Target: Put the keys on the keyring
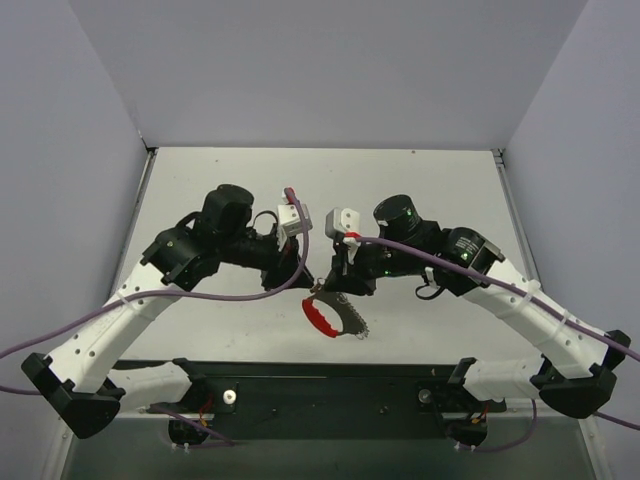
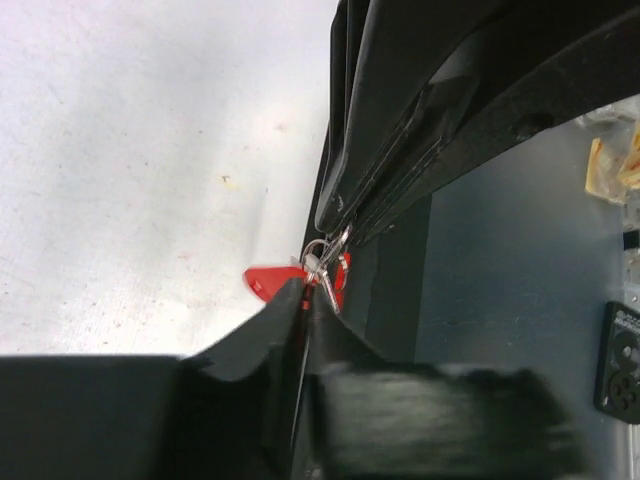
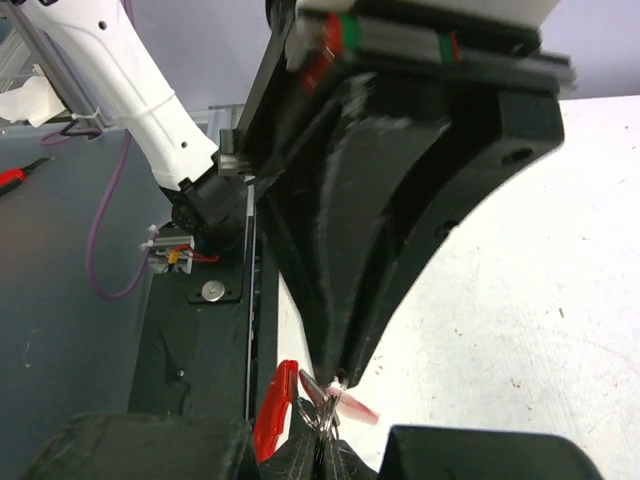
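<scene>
Top external view showed the two arms folded inward, tips meeting over the near middle of the table (image 1: 420,180). The left gripper (image 1: 300,284) and the right gripper (image 1: 337,284) were almost touching. The ring (image 1: 320,320) hung just under that meeting point, its red arc towards the left arm and its toothed grey arc towards the right.

From the left wrist, the left fingers (image 2: 285,310) were pressed together, seemingly pinching the key (image 2: 268,283), whose red head stuck out to one side. A small silver loop (image 2: 318,255) sat right at the tips. From the right wrist, the right arm's jaws were also clenched, apparently holding the ring beside its red arc. The contact was too small and cluttered to be sure.

I judged the step in hand to be the threading itself: key brought to ring, not yet clearly on it. The next move would call for a very small, steady feed of the key's loop along the ring's wire. The other gripper would need to hold firm, with no twist that pries the parts from either pinch.

Room was tightest between the fingertips, where nothing was spare. The black base plate (image 1: 330,395) lay along the table's near edge, not under the ring, so there was room to lower the ring. The far side of the table was open for pulling back.
</scene>
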You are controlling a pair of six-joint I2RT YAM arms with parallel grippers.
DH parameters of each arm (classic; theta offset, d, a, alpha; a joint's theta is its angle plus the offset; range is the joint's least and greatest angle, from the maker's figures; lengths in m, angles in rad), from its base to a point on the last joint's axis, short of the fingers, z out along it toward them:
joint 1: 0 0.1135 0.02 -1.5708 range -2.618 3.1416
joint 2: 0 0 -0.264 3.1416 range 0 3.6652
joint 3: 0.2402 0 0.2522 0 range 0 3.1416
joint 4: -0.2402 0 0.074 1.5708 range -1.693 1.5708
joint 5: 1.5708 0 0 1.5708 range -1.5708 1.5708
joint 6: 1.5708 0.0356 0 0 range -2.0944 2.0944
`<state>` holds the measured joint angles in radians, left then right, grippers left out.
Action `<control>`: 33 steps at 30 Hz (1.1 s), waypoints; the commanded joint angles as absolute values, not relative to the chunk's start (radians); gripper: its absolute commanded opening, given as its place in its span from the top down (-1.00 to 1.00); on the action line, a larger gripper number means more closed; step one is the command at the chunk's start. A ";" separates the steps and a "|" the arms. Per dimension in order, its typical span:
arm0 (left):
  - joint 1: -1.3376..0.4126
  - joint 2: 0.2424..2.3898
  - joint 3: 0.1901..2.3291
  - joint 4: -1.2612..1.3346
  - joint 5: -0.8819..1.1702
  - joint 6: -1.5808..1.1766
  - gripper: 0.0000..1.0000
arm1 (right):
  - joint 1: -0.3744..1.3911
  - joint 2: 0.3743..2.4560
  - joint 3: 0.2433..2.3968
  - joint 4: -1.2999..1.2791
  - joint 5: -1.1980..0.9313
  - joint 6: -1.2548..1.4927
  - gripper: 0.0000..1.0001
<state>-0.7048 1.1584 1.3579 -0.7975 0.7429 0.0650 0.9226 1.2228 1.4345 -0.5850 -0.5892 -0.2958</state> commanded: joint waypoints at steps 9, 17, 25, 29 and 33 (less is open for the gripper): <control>-0.686 1.095 1.281 -0.692 0.520 0.026 -0.79 | 0.770 1.226 1.324 -0.404 -0.739 -0.199 1.00; -0.683 1.045 1.235 -0.615 0.206 0.008 -0.82 | 0.666 1.416 1.161 -0.249 -0.837 -0.129 1.00; -0.672 0.999 1.115 -0.415 0.098 -0.175 -0.82 | 0.626 1.655 1.173 -0.166 -0.750 -0.045 1.00; -0.654 1.028 1.094 -0.373 0.060 -0.267 -0.84 | 0.615 1.733 1.173 -0.107 -0.667 0.000 1.00; -0.650 1.080 1.100 -0.371 0.017 -0.316 -0.84 | 0.612 1.744 1.115 -0.010 -0.539 0.077 0.96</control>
<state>-0.6582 1.0458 1.0870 -0.4595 0.0902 -0.2188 0.6212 1.7504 1.1580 -0.1436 -0.6613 -0.0032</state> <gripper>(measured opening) 0.916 0.075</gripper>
